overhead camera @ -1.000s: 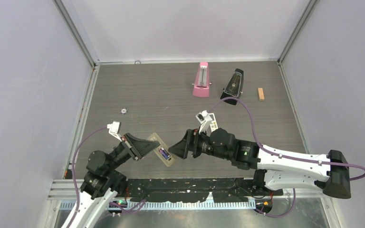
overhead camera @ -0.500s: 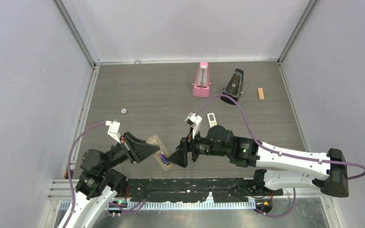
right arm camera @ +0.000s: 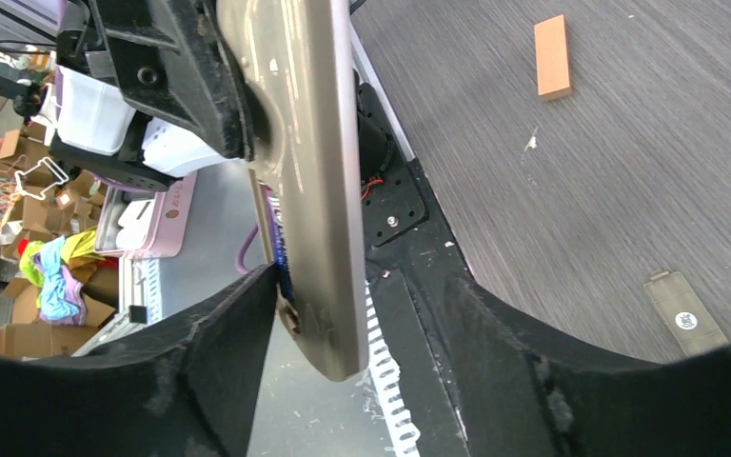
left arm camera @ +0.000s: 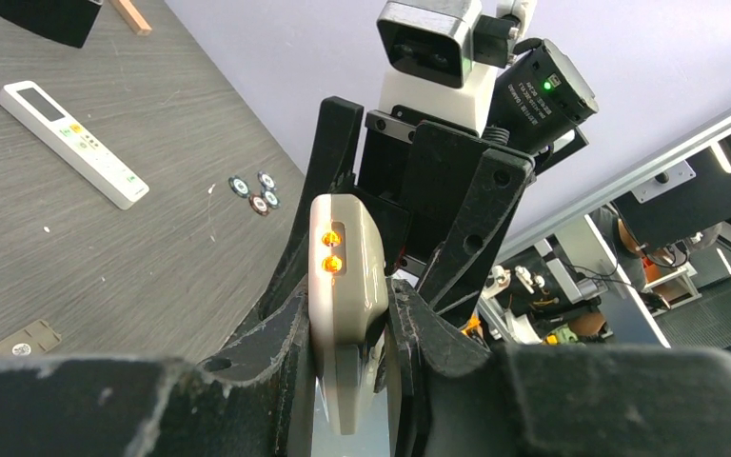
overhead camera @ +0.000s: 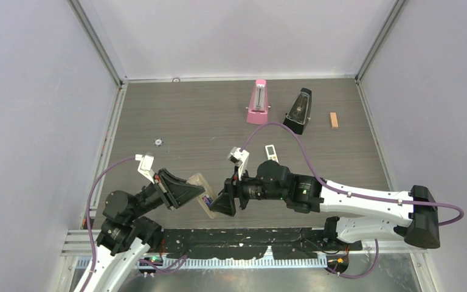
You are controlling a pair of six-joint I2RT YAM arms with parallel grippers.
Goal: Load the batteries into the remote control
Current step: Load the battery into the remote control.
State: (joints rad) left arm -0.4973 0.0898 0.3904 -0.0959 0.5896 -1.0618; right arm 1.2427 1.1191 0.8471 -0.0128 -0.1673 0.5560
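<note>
My left gripper [left arm camera: 347, 328] is shut on the remote control [left arm camera: 347, 276], holding it edge-up off the table near the front edge [overhead camera: 200, 190]. Its grey-beige back shows in the right wrist view [right arm camera: 309, 162]. A bluish-purple battery [overhead camera: 207, 199] sits in the remote's open compartment, and its edge shows against the remote's face [right arm camera: 284, 271]. My right gripper [right arm camera: 362, 314] straddles the remote's lower end. One finger [right arm camera: 224, 333] is at the battery side. The other finger [right arm camera: 495, 324] stands apart from the back, so the jaws are open. No other batteries are in view.
A slimmer white remote [overhead camera: 270, 152] lies on the table behind the right arm. A pink metronome [overhead camera: 257, 102], a black metronome [overhead camera: 298, 111] and an orange block [overhead camera: 334, 120] stand at the back. A small poker chip lies at left. The battery cover [right arm camera: 685, 312] lies flat on the table.
My right arm has moved left and brought its jaws around the remote's lower end, narrowing them. The left gripper shifted slightly left and kept its hold on the remote.
</note>
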